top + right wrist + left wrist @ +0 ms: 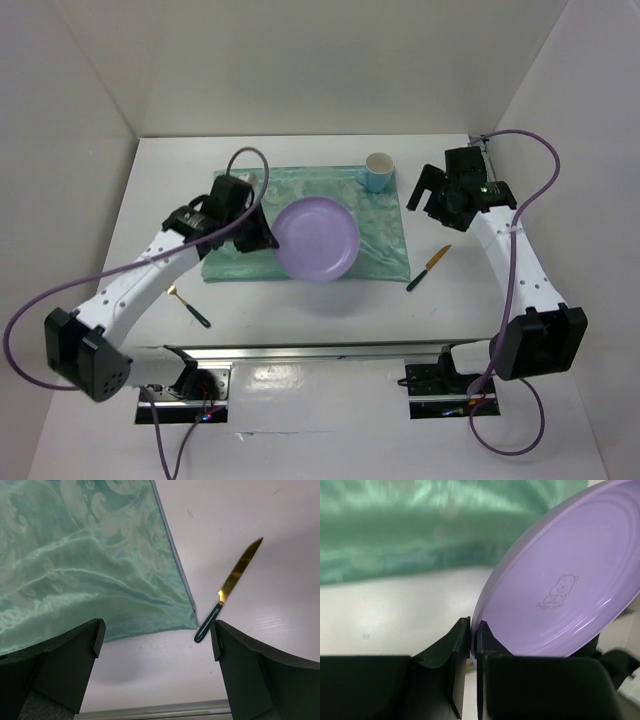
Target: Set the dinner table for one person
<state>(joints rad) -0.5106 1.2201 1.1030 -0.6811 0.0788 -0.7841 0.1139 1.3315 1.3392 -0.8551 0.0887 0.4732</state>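
Left gripper (473,630) was clamped on the plate (317,239) rim, holding the plate tilted over the cloth (375,235), presumably to seat it centrally. Right gripper (157,635) was spread wide and empty above the knife (227,592), likely the next pick. Table (300,310) lay beneath everything. Count: one each of plate, cloth, cup (378,170), knife, utensil (188,304) left of the cloth.

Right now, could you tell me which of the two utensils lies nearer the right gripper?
The knife, just right of the green cloth; the other utensil lies off the cloth's near-left corner.
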